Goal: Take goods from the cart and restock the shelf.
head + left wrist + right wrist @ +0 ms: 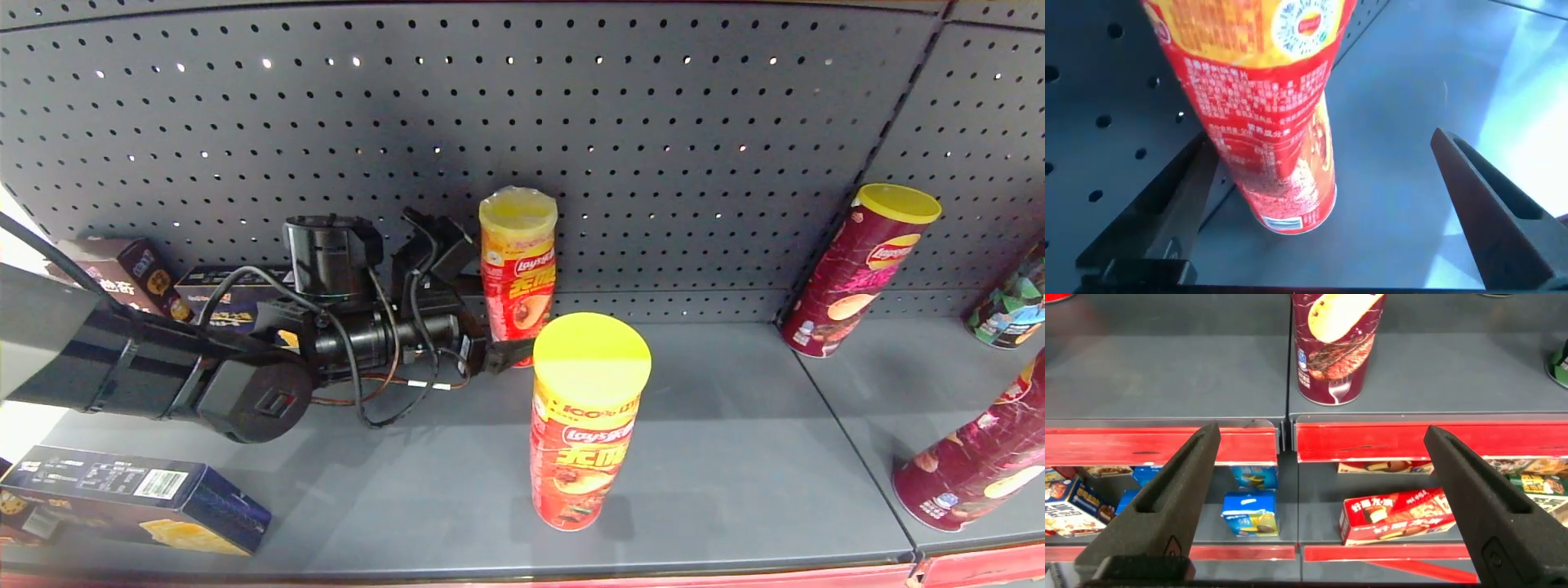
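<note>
Red chip can (1266, 122) upright between the wide-spread jaws of the left gripper (1323, 139)

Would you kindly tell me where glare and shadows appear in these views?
Head view: light shows through the pegboard holes, the front chip can shadows the shelf; left wrist view: glare on the shelf beside the rear chip can; right wrist view: maroon can evenly lit.

A wide bare stretch of grey metal shelf (735, 441) lies open between the front red cylindrical crisp can with a yellow lid (584, 425) and a maroon crisp can (857, 273) far right. A rear red crisp can (518, 261) stands near the perforated grey back wall (653, 122), with the left hand (1331, 204) spread around it. A dark blue cardboard box (139, 498) blocks the front left.
</note>
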Motion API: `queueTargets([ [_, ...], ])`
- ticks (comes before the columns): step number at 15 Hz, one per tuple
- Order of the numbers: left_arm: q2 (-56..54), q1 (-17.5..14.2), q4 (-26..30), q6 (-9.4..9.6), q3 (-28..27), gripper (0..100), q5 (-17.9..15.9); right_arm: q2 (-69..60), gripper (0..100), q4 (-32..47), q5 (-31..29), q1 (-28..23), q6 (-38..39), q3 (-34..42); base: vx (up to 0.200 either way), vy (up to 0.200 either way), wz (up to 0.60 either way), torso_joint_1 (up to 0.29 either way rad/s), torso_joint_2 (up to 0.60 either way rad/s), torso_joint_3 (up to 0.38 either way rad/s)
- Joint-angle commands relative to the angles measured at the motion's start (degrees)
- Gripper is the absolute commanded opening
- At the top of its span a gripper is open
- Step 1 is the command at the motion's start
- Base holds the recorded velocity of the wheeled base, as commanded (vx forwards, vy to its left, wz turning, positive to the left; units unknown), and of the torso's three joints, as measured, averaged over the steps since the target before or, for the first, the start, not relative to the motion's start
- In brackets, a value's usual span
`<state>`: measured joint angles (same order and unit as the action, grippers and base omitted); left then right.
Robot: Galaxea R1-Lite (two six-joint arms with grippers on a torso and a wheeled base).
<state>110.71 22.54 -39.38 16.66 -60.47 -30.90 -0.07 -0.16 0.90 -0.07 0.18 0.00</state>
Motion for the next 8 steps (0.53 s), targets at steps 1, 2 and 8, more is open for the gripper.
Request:
queueTargets([
  [1,1.1,0.4,-0.1,0.03,-0.6,100,0.0,0.1,100,0.0,0.0,0.0,0.0,0.0,0.000,0.000,0.00,0.000,0.00,0.000],
  [2,2.3,0.3,-0.1,0.12,-1.8,100,-0.2,0.1,100,0.0,0.1,0.0,0.0,0.0,0.000,0.000,0.00,0.000,0.00,0.000],
  [8,4.8,0.6,0.0,-0.14,-4.1,100,-0.5,0.1,100,0.0,0.0,0.0,0.0,0.0,0.000,0.000,0.00,0.000,0.00,0.000],
])
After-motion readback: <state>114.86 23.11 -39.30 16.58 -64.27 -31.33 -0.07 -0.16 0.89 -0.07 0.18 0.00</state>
